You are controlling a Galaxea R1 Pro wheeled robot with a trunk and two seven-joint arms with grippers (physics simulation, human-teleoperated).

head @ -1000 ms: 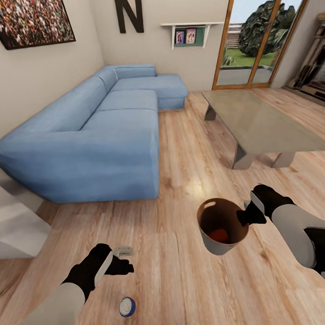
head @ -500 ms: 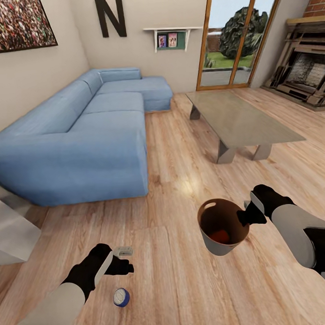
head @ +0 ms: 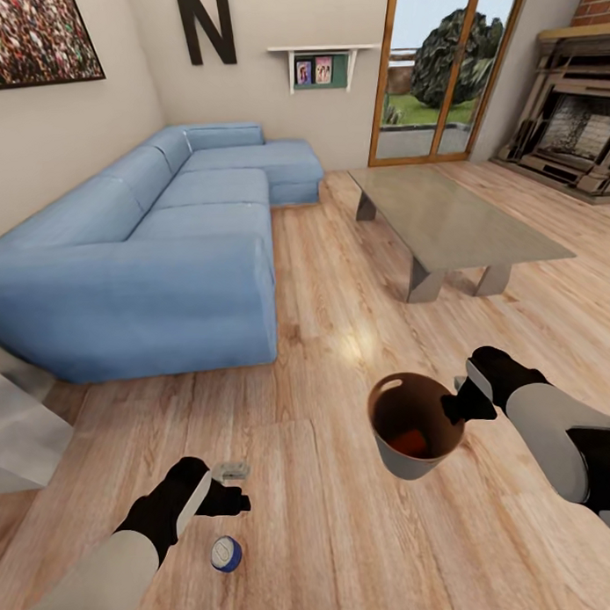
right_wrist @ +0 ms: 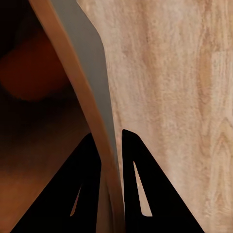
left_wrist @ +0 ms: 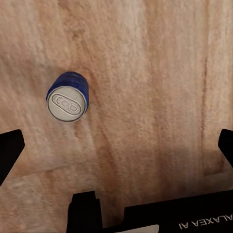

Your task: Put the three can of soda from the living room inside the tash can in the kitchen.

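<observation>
The tash can [head: 417,429] hangs above the wooden floor [head: 348,532] at the robot's right front, pinched at its rim by the right gripper [head: 455,409]; in the right wrist view the two dark fingers [right_wrist: 141,194] sit pressed against either side of the thin brown rim of the bin [right_wrist: 73,97], one inside and one outside. The bin is round and tapered, grey outside and brown within, with a handle slot near the top on the side away from the gripper, and an orange can [head: 412,442] lies at its bottom; the right wrist view shows that can as a blurred orange shape [right_wrist: 34,73] in the dark interior. A blue can [head: 226,554] with a silver top stands upright on the floor, just beside the left gripper [head: 237,488] and nearer the robot. That gripper hovers over the floor with its fingers spread wide and nothing between them; in the left wrist view the blue can [left_wrist: 68,99] stands apart from the fingers [left_wrist: 9,150] at the frame's edges. Farther off stand a blue corner sofa [head: 153,249] on the left, a low grey table [head: 452,225] ahead on the right, a glass door [head: 438,72] and a fireplace [head: 580,128].
</observation>
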